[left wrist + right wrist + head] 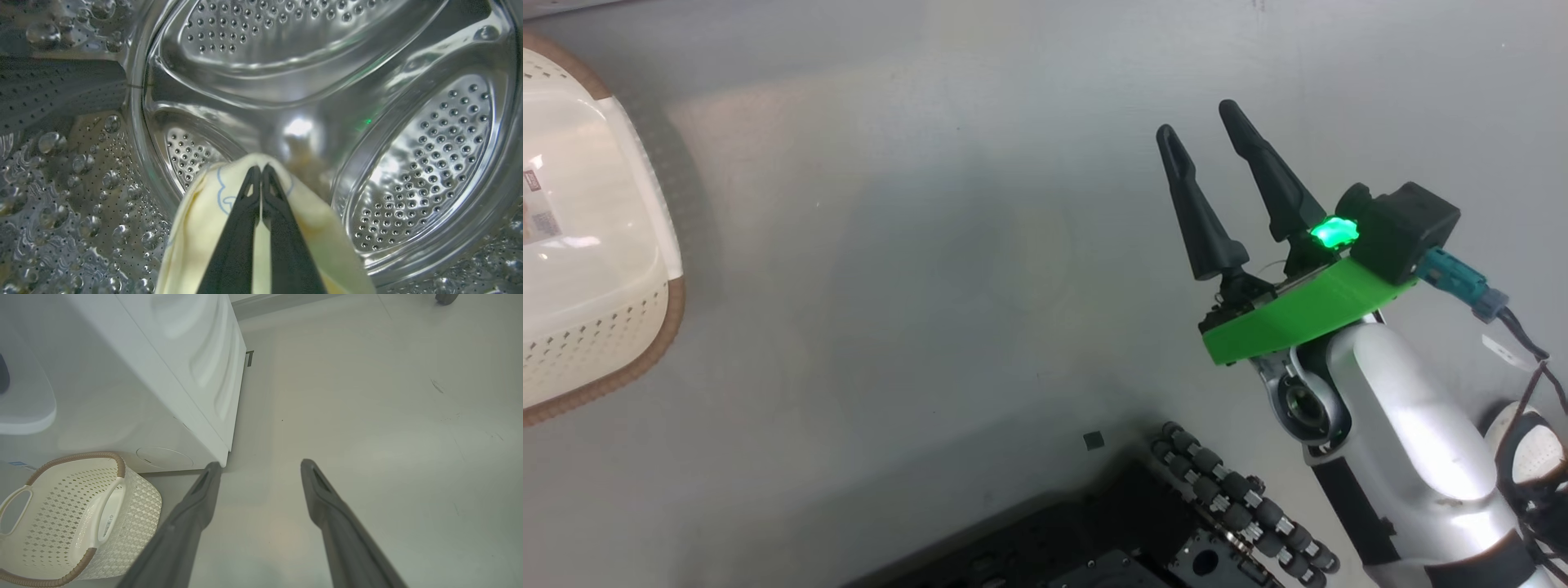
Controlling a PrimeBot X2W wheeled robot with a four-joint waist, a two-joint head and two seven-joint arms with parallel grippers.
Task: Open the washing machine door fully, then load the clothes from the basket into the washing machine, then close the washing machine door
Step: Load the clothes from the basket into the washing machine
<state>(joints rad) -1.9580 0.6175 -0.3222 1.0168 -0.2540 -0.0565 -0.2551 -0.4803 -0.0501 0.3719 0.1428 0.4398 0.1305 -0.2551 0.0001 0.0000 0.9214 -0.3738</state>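
The left pincer (260,167) is being held deep inside the steel drum (286,61) of the washing machine (184,355), pointing at the drum's back wall. Its fingers are being pressed together on one cream-yellow piece of the clothes (204,212), which is being draped lengthwise down both sides of them. The right pincer (1197,119) is being held above the floor (931,245), its two fingers spread apart with nothing between them. One basket (139,498) is being left upright on the floor, just beside the machine's front.
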